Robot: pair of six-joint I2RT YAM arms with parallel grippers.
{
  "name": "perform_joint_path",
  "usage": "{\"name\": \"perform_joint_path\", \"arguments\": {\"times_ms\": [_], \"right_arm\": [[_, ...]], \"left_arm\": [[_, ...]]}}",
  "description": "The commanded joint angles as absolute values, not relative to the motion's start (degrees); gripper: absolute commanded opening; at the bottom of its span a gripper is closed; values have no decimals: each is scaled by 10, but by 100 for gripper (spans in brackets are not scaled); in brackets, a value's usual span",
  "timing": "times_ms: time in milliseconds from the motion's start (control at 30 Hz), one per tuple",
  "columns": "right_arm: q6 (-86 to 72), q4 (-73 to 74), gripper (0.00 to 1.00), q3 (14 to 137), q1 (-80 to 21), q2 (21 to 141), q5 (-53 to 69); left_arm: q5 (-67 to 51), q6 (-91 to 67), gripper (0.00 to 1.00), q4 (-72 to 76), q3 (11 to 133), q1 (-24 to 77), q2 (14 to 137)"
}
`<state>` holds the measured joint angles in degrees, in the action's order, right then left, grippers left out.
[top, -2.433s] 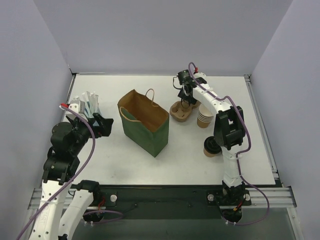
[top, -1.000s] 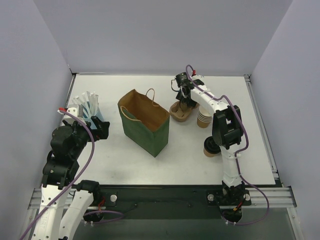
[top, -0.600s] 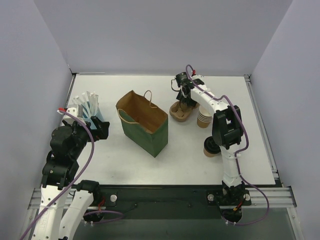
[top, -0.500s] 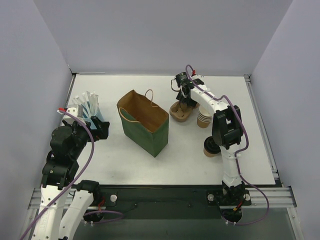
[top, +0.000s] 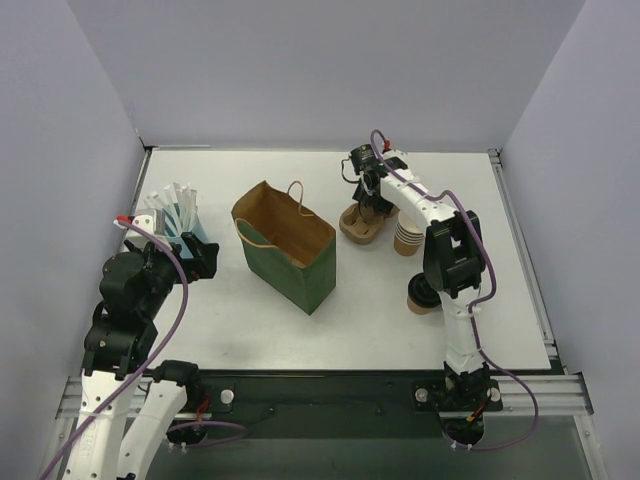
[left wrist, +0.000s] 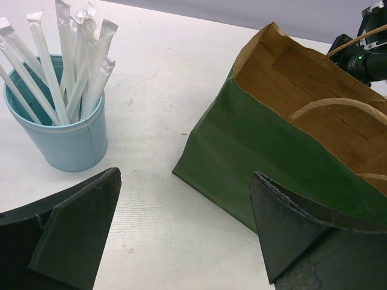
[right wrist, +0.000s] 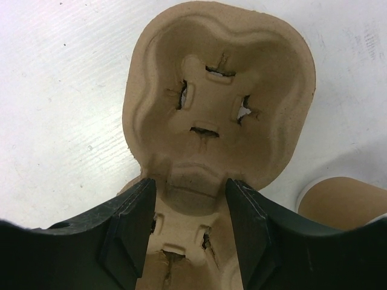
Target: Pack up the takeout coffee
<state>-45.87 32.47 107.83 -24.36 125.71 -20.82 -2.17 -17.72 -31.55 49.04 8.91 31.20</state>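
Brown pulp tray (right wrist: 217, 109) lies under my right gripper (right wrist: 186, 184). Its fingers stand on both sides of the tray's narrow middle, and I cannot tell if they pinch it. My left gripper (left wrist: 184, 175) is wide open near the green bag (left wrist: 266, 157). The takeout coffee (top: 420, 296) stands on the table beside my right arm, apart from the bag.

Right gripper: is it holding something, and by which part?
The right gripper straddles the pulp cup carrier at its narrow middle; a firm grip cannot be told.
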Motion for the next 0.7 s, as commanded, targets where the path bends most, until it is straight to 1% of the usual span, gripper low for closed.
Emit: {"name": "perform_joint_path", "arguments": {"times_ms": [0,67,167,200,300,667], "right_arm": [[-461,353,51,1100,-243,1272,-228],[-461,353,50,1100,-243,1274,-228],[-462,352,46,1099,-242,1275,-229],[-461,353,42,1099,-242,1274,-229],[-459,353,36,1098,-242,1270,-232],[-449,353,34,1096,-241,1227,-244]], "left_arm": [[-21,-172,97,-308,518,90,313],[-21,-173,97,-307,519,90,313],[-21,-174,97,-306,517,90,314],[-22,-174,97,-307,517,89,314],[-22,-176,97,-307,516,89,313],[-32,-186,97,-308,505,90,308]]}}
